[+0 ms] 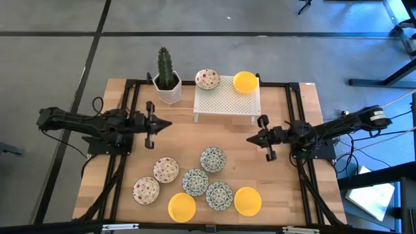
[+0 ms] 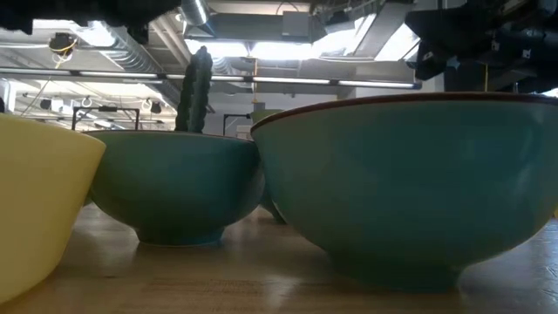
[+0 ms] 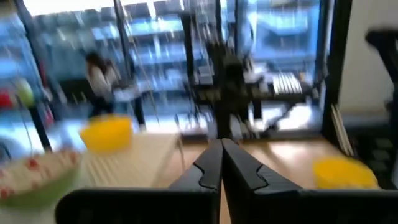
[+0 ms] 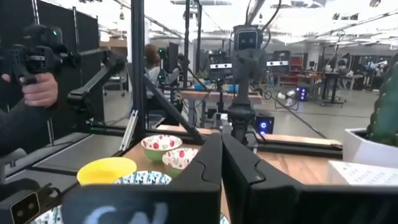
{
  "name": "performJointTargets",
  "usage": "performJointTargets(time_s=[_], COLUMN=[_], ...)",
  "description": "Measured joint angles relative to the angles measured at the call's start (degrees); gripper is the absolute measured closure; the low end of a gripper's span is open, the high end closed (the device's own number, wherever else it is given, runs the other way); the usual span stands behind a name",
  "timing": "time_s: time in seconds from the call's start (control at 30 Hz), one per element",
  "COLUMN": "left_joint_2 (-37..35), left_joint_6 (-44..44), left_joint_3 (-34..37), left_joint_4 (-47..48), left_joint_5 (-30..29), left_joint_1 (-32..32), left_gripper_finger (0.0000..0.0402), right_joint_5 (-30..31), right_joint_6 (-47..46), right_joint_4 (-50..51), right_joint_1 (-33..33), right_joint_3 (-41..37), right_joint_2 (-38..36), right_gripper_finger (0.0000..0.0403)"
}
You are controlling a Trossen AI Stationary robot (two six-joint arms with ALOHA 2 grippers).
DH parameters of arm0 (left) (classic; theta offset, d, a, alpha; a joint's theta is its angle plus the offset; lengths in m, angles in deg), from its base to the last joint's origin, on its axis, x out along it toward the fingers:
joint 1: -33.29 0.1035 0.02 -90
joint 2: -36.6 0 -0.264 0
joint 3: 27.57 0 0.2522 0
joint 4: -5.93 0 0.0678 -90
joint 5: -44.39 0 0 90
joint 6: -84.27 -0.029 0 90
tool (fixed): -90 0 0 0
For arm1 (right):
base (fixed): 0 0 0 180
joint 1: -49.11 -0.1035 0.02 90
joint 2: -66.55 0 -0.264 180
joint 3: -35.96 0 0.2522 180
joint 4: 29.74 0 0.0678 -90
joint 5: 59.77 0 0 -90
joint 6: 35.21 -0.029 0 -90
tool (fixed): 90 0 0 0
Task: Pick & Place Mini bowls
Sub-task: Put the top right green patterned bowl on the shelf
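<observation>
Mini bowls: yellow, red-speckled, blue-green patterned.

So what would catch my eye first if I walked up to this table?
Probably the cluster of seven mini bowls at the near edge of the wooden table, yellow, red-flecked and blue-green patterned. Two more, a red-flecked bowl and a yellow bowl, sit on the white perforated rack at the far edge, beside a potted cactus. The left gripper and right gripper face each other across the middle, jaws shut and empty.
</observation>
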Motion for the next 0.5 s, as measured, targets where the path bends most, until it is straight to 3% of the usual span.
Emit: performJointTargets(time_s=[0.1, 0.27, 0.5], left_joint_2=[2.2, 5.3, 9.5], left_joint_6=[2.6, 4.0, -4.2], left_joint_3=[-2.4, -2.7, -0.3], left_joint_4=[6.7, 7.9, 6.4], left_joint_5=[3.0, 5.9, 4.4], left_joint_1=[0.3, 0.3, 0.3], left_gripper_finger=[0.0398, 0.0398, 0.0398], right_joint_5=[-0.5, -1.1, -2.2], right_joint_6=[0.6, 0.2, 0.6], right_joint_4=[0.1, -0.5, -5.9], right_joint_1=[0.0, 0.0, 0.0], right_joint_3=[0.0, 0.0, 0.0], right_joint_2=[0.8, 1.3, 1.3], right_gripper_finger=[0.04, 0.04, 0.04])
